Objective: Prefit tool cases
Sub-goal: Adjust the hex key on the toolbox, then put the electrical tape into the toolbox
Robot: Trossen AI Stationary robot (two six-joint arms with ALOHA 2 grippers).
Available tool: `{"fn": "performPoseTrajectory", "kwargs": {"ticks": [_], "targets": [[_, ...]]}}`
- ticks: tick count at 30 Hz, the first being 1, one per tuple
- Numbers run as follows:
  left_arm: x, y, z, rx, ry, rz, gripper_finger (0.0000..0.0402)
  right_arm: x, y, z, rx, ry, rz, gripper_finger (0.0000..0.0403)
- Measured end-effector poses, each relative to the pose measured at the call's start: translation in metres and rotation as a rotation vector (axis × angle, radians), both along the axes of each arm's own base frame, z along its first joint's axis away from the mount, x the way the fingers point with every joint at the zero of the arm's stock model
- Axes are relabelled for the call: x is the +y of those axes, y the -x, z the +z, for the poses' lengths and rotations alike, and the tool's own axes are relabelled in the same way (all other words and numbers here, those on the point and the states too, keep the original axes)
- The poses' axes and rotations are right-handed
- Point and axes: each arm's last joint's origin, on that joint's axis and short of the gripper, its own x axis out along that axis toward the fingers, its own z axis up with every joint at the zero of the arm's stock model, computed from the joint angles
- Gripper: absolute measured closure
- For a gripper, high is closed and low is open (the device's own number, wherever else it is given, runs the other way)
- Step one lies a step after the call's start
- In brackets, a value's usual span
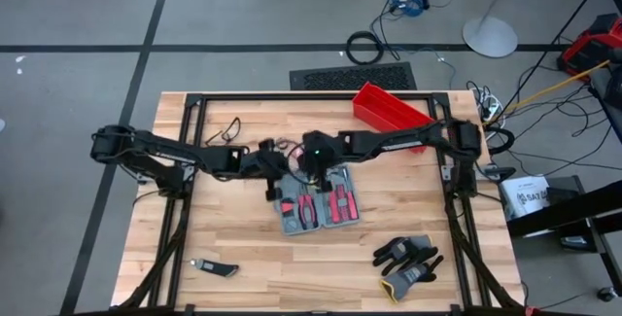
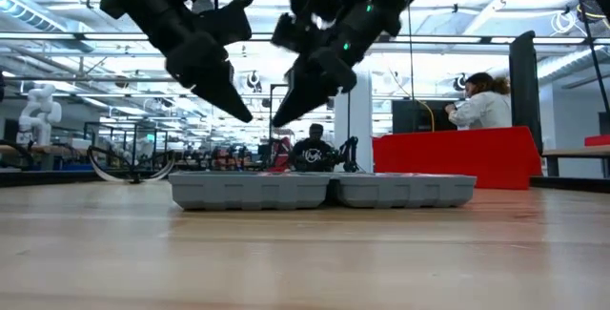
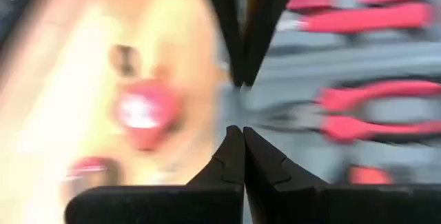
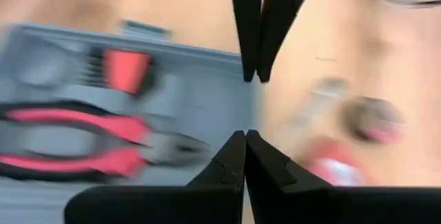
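Wooden table (image 1: 243, 248) bears open tool case (image 1: 318, 202) (workshop behind).

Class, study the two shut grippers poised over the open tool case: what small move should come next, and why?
Probably opening one gripper's fingers first. Both the left gripper and the right gripper hang shut and empty just above the open tool case, which lies flat with red-handled pliers in its slots. Shut fingers can grasp nothing there.
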Motion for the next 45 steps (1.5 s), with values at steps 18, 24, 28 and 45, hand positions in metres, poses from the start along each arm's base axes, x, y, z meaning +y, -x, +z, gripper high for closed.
{"fn": "performPoseTrajectory", "kwargs": {"ticks": [18,24,28,45], "targets": [[0.089,0.018,0.014,0.037,-0.297,0.078,0.0338,-0.096,0.028,0.003,0.052,-0.04,-0.46,0.0243],[0.128,0.031,0.004,0.074,-0.255,0.109,0.0336,-0.113,0.018,-0.008,-0.059,-0.148,-0.512,0.0212],[0.134,0.03,-0.018,0.131,-0.183,-0.094,0.0336,-0.111,0.017,-0.007,-0.058,-0.143,-0.5,0.0214],[0.136,0.02,-0.057,0.189,-0.04,-0.164,0.0336,-0.102,0.019,-0.005,-0.023,-0.135,-0.481,0.022]]}}
